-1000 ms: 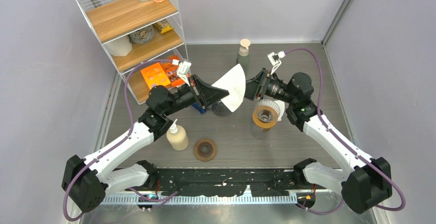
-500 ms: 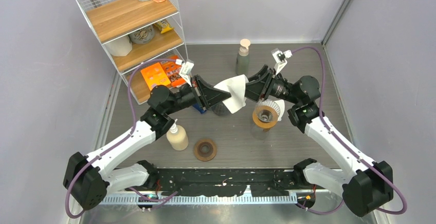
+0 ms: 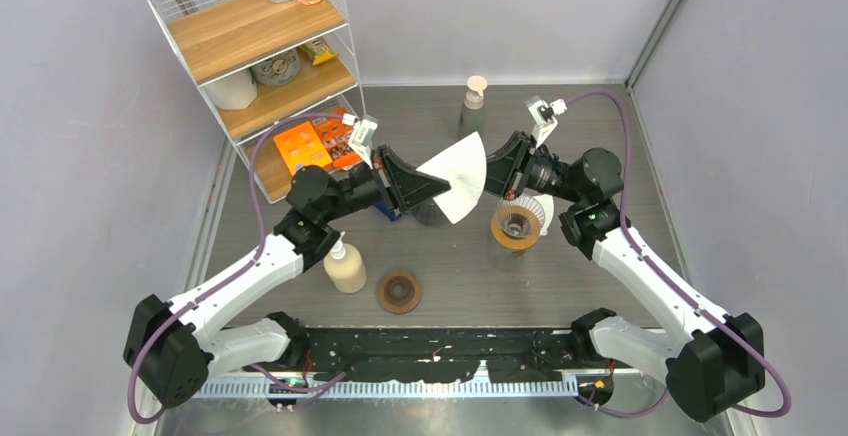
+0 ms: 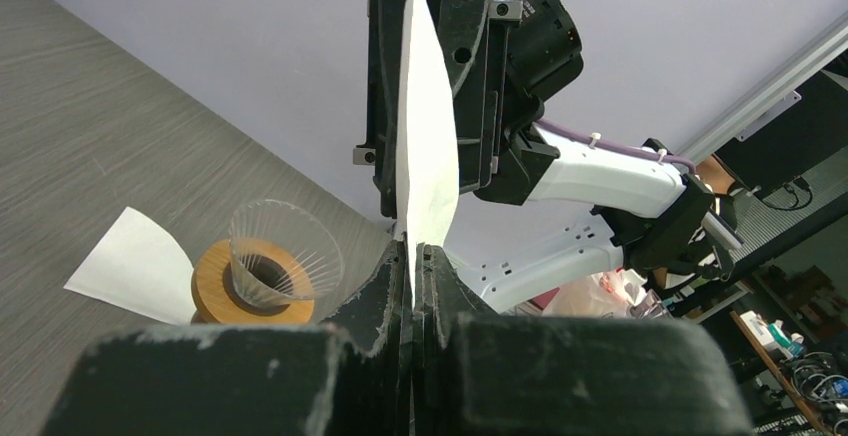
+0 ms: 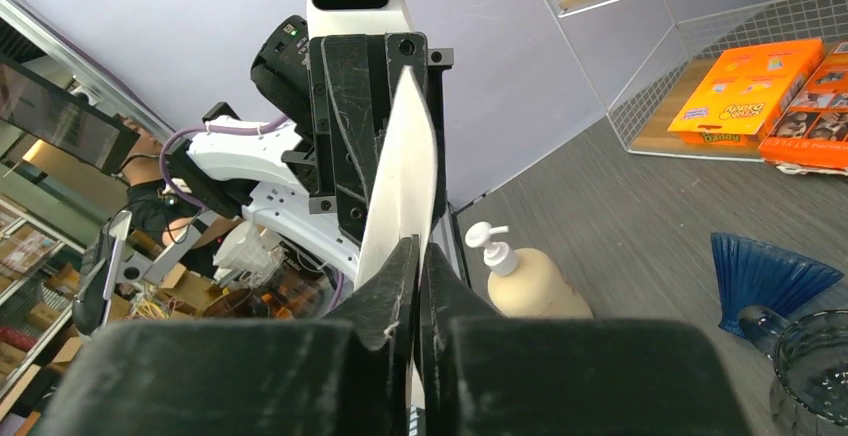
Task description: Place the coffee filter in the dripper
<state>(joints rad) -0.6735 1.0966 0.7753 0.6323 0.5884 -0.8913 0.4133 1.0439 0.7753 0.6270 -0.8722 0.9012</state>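
**Coffee filter pinched in mid-air by both hands, just left of the dripper**

The left hand [image 4: 412, 254] is clenched on the pointed tip of the white coffee filter [image 3: 458, 171], and the right hand [image 5: 416, 251] is clenched on its curved outer edge, so the fan is stretched flat and edge-up between them above the bench [image 3: 450, 256]. The glass dripper [image 3: 517, 222] on its wooden collar stands below the right hand with its mouth uncovered, and a second filter [image 4: 130, 261] lies flat beside it. Bare bench lies right of the dripper and in front of it; the pump bottle [image 3: 345, 266] and wooden ring [image 3: 400, 291] sit well apart to the near left.
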